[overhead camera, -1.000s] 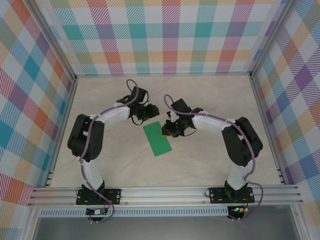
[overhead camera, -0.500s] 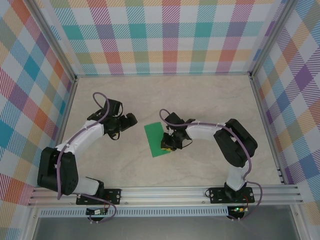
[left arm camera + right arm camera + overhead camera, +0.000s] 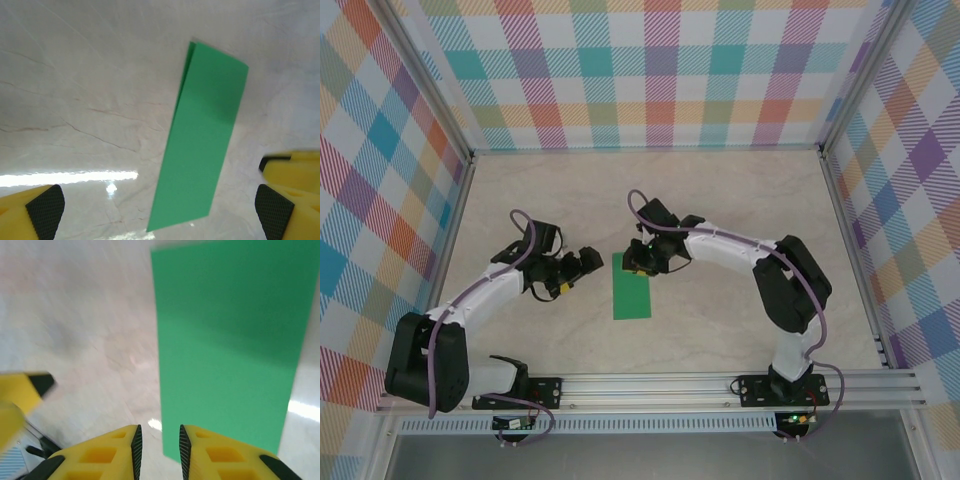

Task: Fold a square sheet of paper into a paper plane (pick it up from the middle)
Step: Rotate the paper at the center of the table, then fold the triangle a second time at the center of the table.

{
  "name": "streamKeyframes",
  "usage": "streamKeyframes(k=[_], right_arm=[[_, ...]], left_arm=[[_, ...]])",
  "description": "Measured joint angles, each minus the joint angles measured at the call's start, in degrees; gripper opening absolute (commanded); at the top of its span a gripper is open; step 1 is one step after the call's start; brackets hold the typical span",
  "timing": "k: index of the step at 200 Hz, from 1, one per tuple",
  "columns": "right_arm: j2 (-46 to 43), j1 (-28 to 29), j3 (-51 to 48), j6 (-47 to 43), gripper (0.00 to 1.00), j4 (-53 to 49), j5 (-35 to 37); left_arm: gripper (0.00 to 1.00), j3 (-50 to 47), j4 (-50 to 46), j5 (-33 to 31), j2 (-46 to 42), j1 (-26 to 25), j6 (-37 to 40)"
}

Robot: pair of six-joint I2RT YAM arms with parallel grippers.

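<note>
L tool point(image 3: 582, 264) & R tool point(image 3: 638, 264) flank sheet point(image 3: 631, 294); far table point(image 3: 740, 200) free

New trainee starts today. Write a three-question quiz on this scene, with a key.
1. True or false: the left hand is gripping the paper.
2. Pick one. The paper is now: A) a flat, unfolded square; B) a narrow folded rectangle lying on the table; C) a finished pointed dart.
3. Fill in: the hand whose fingers are spread wide is the ____ one. The other choice is the right hand.

Key: 1 false; 2 B; 3 left.
</note>
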Motion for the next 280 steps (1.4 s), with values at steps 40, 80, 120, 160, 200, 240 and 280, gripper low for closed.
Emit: streamKeyframes(k=[40,80,120,160,200,240,280], right_arm=[[7.72,-3.45,4.33,-2.36,0.31,0.04,-0.15],[13.05,-4.92,6.14,-3.21,0.31,0.07,-1.49],[13.27,-5.99,6.14,-3.15,0.30,0.70,-3.06],[13.27,-7.17,4.26,-2.67,0.30,3.69,-6.14],[13.27,-8.70,2.14,-0.85,0.29,7.02,-10.51],[13.27,-9.64,1.22,0.57,0.29,8.76,-13.16],[13.27,-9.77,1.22,0.98,0.29,8.74,-13.42]], left_arm=[[0.92,-4.57,5.57,6.51,0.00,-0.55,-4.50],[0.89,-5.44,8.02,9.03,0.02,-3.17,-8.85],[0.85,-5.44,8.07,9.62,2.69,-6.73,-12.28],[0.84,-5.44,8.57,9.57,4.94,-10.08,-14.23],[0.79,-5.42,8.94,9.05,6.21,-12.41,-14.67],[0.75,-4.39,8.94,8.04,8.37,-13.88,-14.69],[0.76,-3.13,8.85,7.30,9.92,-14.97,-14.69]])
